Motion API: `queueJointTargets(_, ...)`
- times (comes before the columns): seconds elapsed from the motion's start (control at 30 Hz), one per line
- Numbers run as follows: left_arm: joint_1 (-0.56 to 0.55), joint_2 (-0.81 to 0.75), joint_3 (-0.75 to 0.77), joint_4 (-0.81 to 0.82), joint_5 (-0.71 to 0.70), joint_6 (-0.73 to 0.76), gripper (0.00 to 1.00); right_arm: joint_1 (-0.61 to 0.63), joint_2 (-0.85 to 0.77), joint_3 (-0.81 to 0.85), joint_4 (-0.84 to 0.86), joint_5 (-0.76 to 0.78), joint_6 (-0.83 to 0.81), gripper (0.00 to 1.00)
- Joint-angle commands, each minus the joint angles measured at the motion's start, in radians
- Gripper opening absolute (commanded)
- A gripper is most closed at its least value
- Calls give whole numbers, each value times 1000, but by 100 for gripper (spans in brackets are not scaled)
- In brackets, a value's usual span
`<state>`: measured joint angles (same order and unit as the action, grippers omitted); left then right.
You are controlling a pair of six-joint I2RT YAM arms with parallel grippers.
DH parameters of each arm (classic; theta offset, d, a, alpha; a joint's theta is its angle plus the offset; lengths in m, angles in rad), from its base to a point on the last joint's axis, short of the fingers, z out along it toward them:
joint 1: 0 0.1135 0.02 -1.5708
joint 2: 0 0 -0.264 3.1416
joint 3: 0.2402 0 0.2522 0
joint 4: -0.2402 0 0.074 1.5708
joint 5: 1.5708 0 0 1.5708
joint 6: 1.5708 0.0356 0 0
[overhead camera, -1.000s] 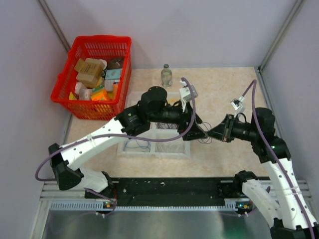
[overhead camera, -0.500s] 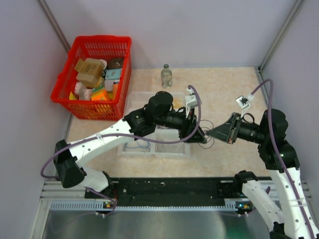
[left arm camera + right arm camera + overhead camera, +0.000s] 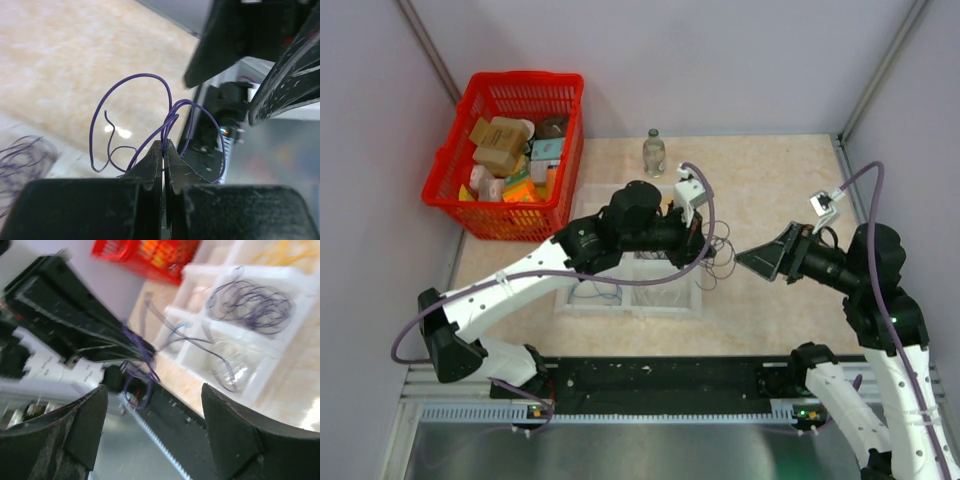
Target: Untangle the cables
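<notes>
A small bunch of thin purple cables (image 3: 720, 256) hangs in the air just right of the white tray, and my left gripper (image 3: 705, 252) is shut on it. In the left wrist view the jaws (image 3: 164, 145) are pressed together on the purple loops (image 3: 171, 116), which fan out above and to both sides. My right gripper (image 3: 752, 260) stands open a short way to the right, apart from the loops. From the right wrist, its fingers (image 3: 85, 425) are spread wide around nothing, with the purple strands (image 3: 142, 352) farther off in the left gripper.
A white compartment tray (image 3: 630, 308) lies under the left arm, with more purple wire (image 3: 250, 300), yellowish strands (image 3: 280, 255) and pale strands (image 3: 230, 371) in separate compartments. A red basket (image 3: 510, 150) of packets stands back left. A small bottle (image 3: 654, 152) is behind the tray.
My left gripper has shut on the purple loops and drawn slightly back left. My right gripper has let go, opened wide and risen a little.
</notes>
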<state>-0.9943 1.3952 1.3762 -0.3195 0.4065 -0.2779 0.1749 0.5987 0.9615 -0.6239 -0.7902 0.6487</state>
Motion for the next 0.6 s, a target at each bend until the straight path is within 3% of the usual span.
queueJointTargets(0.0,42,-42,89,-119,-323,45,0,5,-10,103,-196,431,-69,78)
queueJointTargets(0.1,123,-4,122,-147,-292,-3,0,6,-19,128,-267,574,-70,80)
queueJointTargets(0.27,224,85,155,-139,-190,-79,0,6,-48,132,-280,597,-70,79)
queueJointTargets(0.57,256,191,135,-139,-291,-173,0,5,-51,114,-292,594,-77,78)
